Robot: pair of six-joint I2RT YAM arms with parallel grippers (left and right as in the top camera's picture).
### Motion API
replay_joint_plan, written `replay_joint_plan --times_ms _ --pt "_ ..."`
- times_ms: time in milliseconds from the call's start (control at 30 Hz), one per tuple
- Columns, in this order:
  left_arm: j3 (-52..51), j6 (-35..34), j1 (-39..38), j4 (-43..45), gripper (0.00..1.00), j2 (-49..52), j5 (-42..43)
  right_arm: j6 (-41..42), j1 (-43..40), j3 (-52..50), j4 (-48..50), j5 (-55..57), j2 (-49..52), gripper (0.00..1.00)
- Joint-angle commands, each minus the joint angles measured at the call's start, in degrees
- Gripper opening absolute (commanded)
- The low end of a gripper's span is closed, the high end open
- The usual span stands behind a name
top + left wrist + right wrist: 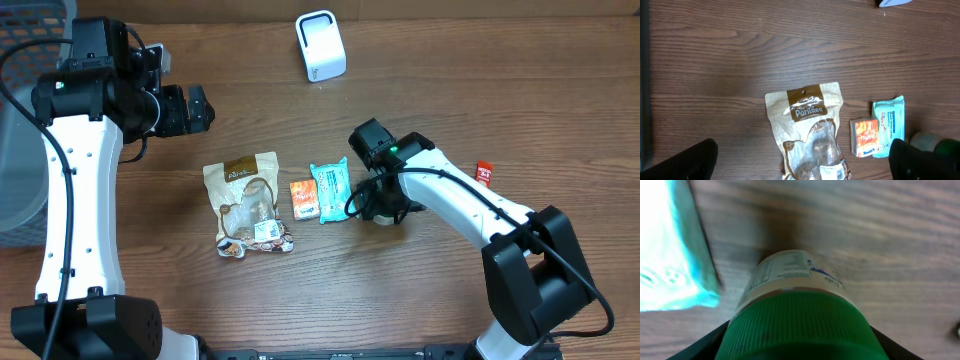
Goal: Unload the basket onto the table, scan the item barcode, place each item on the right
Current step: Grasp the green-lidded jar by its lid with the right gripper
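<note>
Overhead: the scanner (320, 46) sits at the back of the desk (480, 80); anything scanned yet?

Not judging by this; the bottle (800, 315) stands beside the teal pack (330, 190); right pincer (383, 208) straddles its cap, grip unclear; left pincer (200, 108) spread, idle.

I can read one name only: "The PanTRee", in white letters on the brown paper pouch with a clear window (807, 132), near the middle of the table. The white script on the small orange packet (865, 137), the print on the teal plastic pack (888, 125) and the label of the green-capped bottle (790, 275) are too blurred for me to read.
</note>
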Motion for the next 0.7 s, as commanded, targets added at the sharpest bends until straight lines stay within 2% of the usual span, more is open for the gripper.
replay_joint_plan --times_ms 0,367,667 --pt "-0.42 0.04 0.20 0.09 1.00 0.26 -0.13 -0.46 -0.59 1.09 -1.38 0.52 0.50 0.73" --pt "-0.39 0.04 0.20 0.09 1.00 0.26 -0.13 -0.48 -2.03 1.07 -0.13 0.57 0.50 0.78" --pt "-0.42 0.04 0.20 0.09 1.00 0.26 -0.13 -0.50 -2.38 1.07 -0.46 -1.40 0.50 0.77"
